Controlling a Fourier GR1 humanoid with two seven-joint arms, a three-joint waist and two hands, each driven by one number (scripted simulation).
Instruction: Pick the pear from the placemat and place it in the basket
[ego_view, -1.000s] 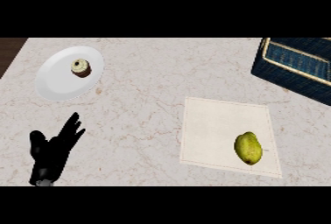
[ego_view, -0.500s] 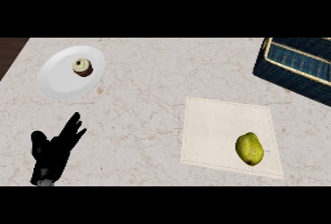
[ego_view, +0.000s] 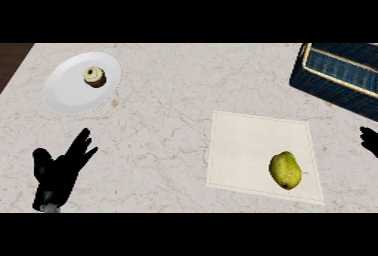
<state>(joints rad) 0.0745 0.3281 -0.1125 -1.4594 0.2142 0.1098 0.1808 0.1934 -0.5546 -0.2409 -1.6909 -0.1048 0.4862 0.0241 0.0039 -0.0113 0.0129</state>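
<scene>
Two robot hands show. Left robot hand (ego_view: 57, 172), lower left: empty, fingers straight and spread, pointing up. Yellow-green pear (ego_view: 285, 170) lies on the near right part of the pale cloth placemat (ego_view: 244, 145). Right robot hand (ego_view: 369, 141) is a sliver at the right edge; state cannot be told. Farther on the marble tabletop (ego_view: 170, 115): white round plate (ego_view: 68, 95) with brown muffin (ego_view: 95, 77) at left, dark blue woven basket (ego_view: 339, 75) at right.

Veined marble counter (ego_view: 170, 100), woven basket (ego_view: 336, 75), matt cloth placemat (ego_view: 251, 145)
</scene>
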